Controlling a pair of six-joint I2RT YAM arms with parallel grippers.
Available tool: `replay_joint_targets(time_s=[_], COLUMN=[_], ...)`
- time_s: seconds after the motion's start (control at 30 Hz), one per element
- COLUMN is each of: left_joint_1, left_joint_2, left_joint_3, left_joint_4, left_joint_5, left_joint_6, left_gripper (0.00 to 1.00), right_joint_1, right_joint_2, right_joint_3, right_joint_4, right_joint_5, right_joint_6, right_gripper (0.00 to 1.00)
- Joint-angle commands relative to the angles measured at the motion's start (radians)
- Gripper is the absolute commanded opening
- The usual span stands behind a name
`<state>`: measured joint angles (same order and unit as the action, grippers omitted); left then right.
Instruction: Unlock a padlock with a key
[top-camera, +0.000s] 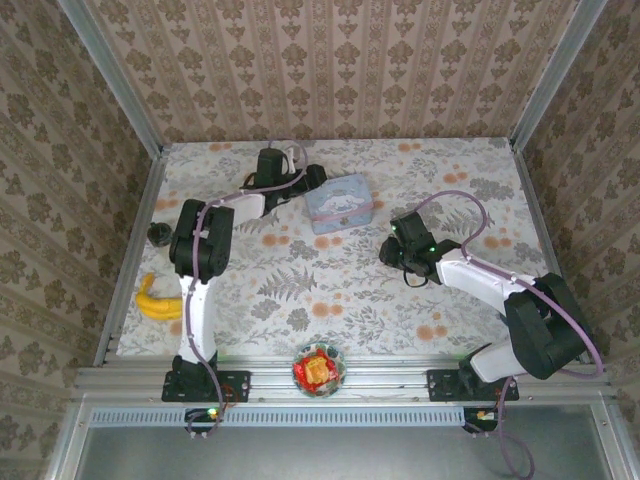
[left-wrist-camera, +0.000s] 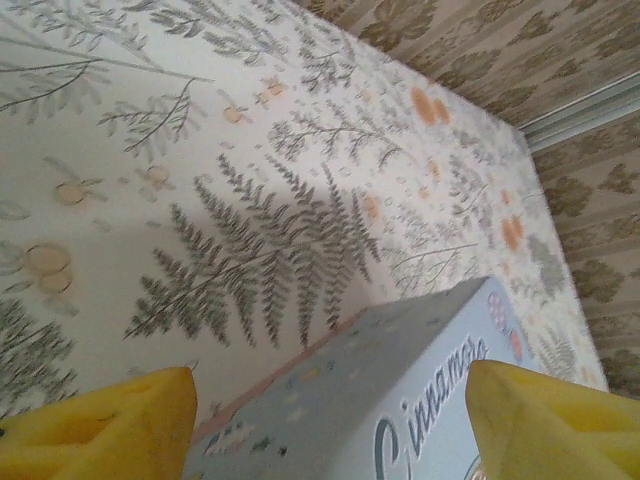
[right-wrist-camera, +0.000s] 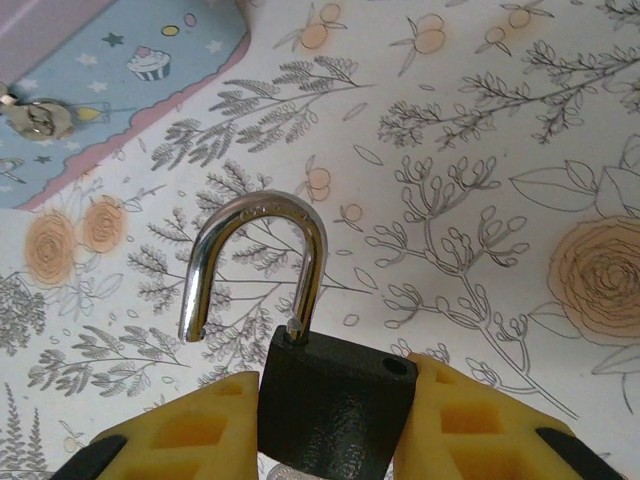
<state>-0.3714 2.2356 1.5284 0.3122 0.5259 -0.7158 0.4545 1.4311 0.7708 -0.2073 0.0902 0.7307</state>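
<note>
The padlock (right-wrist-camera: 335, 415) is a small black square body with a silvery shackle (right-wrist-camera: 258, 212). The shackle stands sprung open, its left leg free of the body and a bare hole showing at the body's right top corner. My right gripper (right-wrist-camera: 333, 385) is shut on the body, a yellow pad on each side, and holds it above the floral table right of centre (top-camera: 395, 250). A silvery bit peeks out under the body; whether it is the key I cannot tell. My left gripper (left-wrist-camera: 330, 385) is open, its yellow fingers (left-wrist-camera: 100, 425) straddling the pale blue tin (left-wrist-camera: 420, 390) at the far middle.
The pale blue tin (top-camera: 341, 203) stands at the back centre of the table. A banana (top-camera: 157, 300) and a round black knob (top-camera: 159, 234) lie at the left edge. A bowl with red contents (top-camera: 318, 368) sits at the near edge between the arm bases. Patterned walls close in three sides.
</note>
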Motion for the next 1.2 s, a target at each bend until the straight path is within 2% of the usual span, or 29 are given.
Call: replay_joint_targets(time_s=[0.0, 0.3, 0.5, 0.6, 0.77, 0.97, 1.17], left_joint_1=[0.005, -0.025, -0.018, 0.007, 0.057, 0.081, 0.087], left_joint_2=[0.045, 0.145, 0.128, 0.068, -0.086, -0.289, -0.467], left_joint_3=[0.079, 0.204, 0.188, 0.133, -0.005, -0.198, -0.403], left_joint_4=[0.103, 0.126, 0.152, 0.150, 0.143, 0.116, 0.105], left_joint_5=[0.088, 0.109, 0.071, 0.044, -0.010, -0.063, -0.090], left_joint_6=[-0.098, -0.182, -0.213, -0.196, -0.152, -0.091, -0.068], left_gripper=[0.72, 0.73, 0.76, 0.82, 1.00, 1.00, 1.00], right_joint_1=[0.006, 0.006, 0.006, 0.006, 0.006, 0.008, 0.030], right_joint_2=[-0.029, -0.078, -0.097, -0.097, -0.093, -0.055, 0.012], right_joint_3=[0.013, 0.001, 0.001, 0.012, 0.028, 0.059, 0.096], right_joint_4=[-0.054, -0.115, -0.132, -0.163, -0.200, -0.217, -0.239], right_joint_5=[0.030, 0.017, -0.011, -0.018, -0.067, -0.163, -0.191], right_joint_6=[-0.036, -0.079, -0.111, -0.132, -0.149, -0.143, -0.133], right_gripper=[0.00, 0.00, 0.00, 0.00, 0.00, 0.00, 0.00])
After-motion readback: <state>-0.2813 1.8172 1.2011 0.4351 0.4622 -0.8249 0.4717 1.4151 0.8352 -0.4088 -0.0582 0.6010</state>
